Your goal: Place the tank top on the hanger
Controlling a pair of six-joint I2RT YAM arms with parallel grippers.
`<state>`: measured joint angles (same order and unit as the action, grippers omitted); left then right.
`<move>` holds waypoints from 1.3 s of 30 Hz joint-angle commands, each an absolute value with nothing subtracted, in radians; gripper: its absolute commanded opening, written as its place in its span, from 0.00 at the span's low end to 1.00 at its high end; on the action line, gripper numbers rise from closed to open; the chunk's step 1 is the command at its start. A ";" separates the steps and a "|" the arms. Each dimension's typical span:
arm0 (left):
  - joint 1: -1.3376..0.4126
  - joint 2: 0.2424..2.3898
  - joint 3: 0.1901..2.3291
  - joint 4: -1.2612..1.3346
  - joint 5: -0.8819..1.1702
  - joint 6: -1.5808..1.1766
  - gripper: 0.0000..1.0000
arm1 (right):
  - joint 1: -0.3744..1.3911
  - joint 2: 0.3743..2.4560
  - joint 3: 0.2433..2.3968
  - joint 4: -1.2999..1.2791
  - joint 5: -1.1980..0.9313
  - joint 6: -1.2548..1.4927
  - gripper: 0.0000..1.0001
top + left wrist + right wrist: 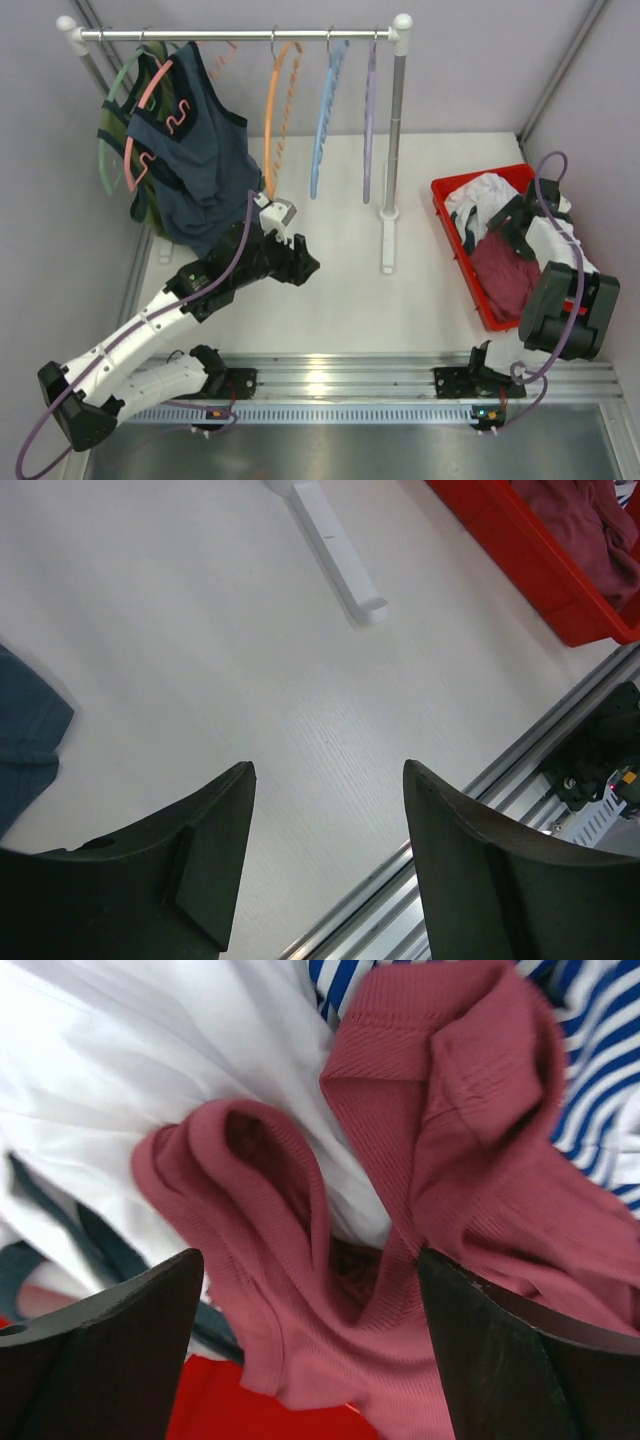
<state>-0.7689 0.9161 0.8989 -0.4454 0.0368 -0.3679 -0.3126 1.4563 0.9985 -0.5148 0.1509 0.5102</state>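
Right tool (310, 1260), jaws wide, grips nothing above the crumpled maroon ribbed-fabric tank top (450, 1180) at three o'clock; left tool (328, 770) gapes empty over the white bench (250, 630).

Bright, even light from overhead, soft faint shadows on the white table (350, 300), a hot glare patch on the metal rail (316, 384), overhead view crisp, right wrist view close and soft, top (480, 1190) blurring toward the right edge.

Left arm (150, 325): white links, black joints, purple cable (241, 248) routed along top. Right arm (570, 310): black housings, white link, looped purple cable. Left gripper (327, 768) fingers (205, 855): matte black, curved.
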 commanded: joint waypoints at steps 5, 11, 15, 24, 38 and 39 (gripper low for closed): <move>-0.773 0.901 0.905 -0.399 0.041 -0.367 0.66 | -0.321 1.491 0.954 -0.394 0.086 0.534 0.56; -0.773 0.881 0.923 -0.423 0.029 -0.362 0.66 | -0.319 1.301 1.024 -0.529 0.078 0.496 0.04; -0.773 0.876 0.946 -0.431 0.028 -0.362 0.66 | -0.310 1.182 1.089 -0.597 0.046 0.482 0.00; -0.773 0.868 1.017 -0.454 0.009 -0.351 0.66 | -0.207 1.051 1.394 -0.779 -0.023 0.482 0.00; -0.773 0.838 1.088 -0.483 -0.055 -0.376 0.68 | 0.285 1.031 1.629 -0.844 0.098 0.564 0.00; -0.773 0.836 1.091 -0.486 -0.066 -0.379 0.68 | 0.367 1.023 1.579 -0.832 0.135 0.575 0.00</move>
<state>-0.7689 0.8566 1.0416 -0.4885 -0.0307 -0.3679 0.2302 1.0485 1.6505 -0.8509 0.0631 0.5339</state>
